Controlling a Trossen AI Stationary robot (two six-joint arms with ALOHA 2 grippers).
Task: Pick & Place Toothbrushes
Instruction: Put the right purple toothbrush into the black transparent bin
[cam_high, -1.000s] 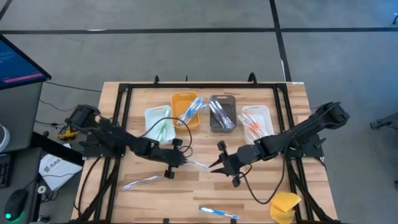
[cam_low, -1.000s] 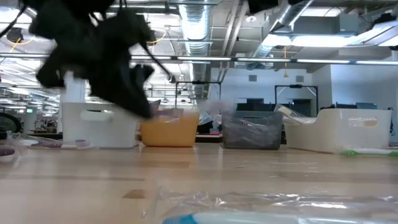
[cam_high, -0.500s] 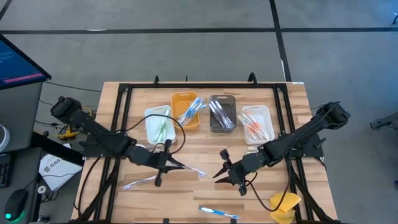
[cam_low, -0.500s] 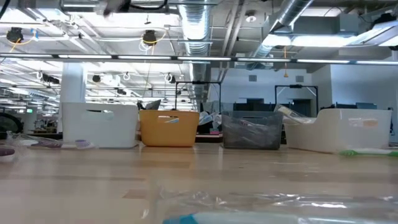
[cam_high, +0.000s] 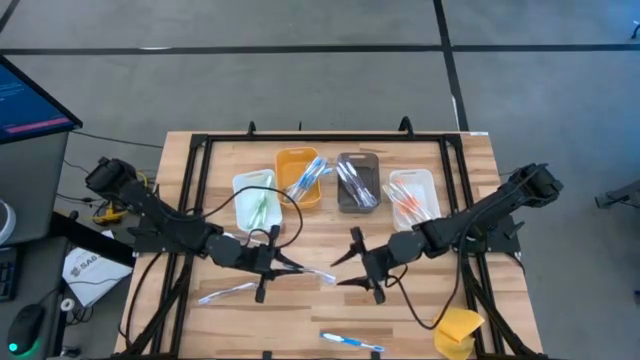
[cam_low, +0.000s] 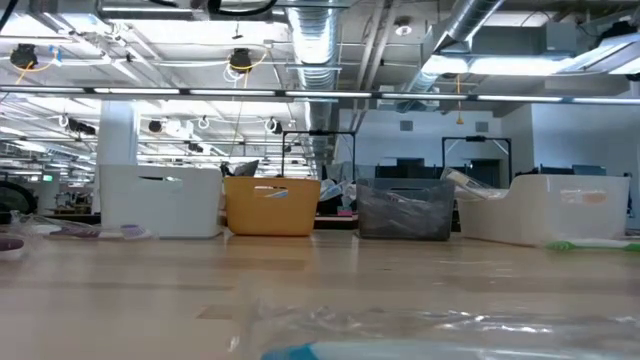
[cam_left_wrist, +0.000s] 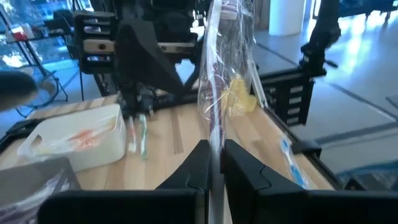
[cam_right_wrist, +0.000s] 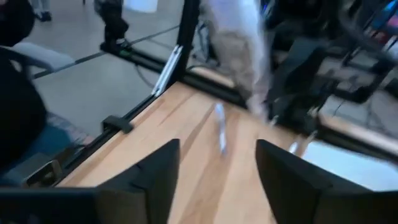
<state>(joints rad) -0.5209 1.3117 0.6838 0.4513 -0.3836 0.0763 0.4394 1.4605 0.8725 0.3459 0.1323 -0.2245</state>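
In front of the four bins, over the middle of the table (cam_high: 230, 160), the left gripper (cam_high: 287, 264) is clamped on a wrapped toothbrush (cam_high: 318, 273), a thin pale stick in crinkly clear film jutting toward the right gripper (cam_high: 345, 268), whose fingers are spread wide just beside its tip, holding nothing. The white bin (cam_high: 255, 198), orange bin (cam_high: 298, 177), grey bin (cam_high: 358, 182) and second white bin (cam_high: 413, 198) each hold brushes. Two more lie loose nearer the front edge: a pale one (cam_high: 226, 292) and a blue one (cam_high: 351, 343). A yellow lump (cam_high: 459, 331) sits at the front right corner. Bare wood surrounds both grippers.
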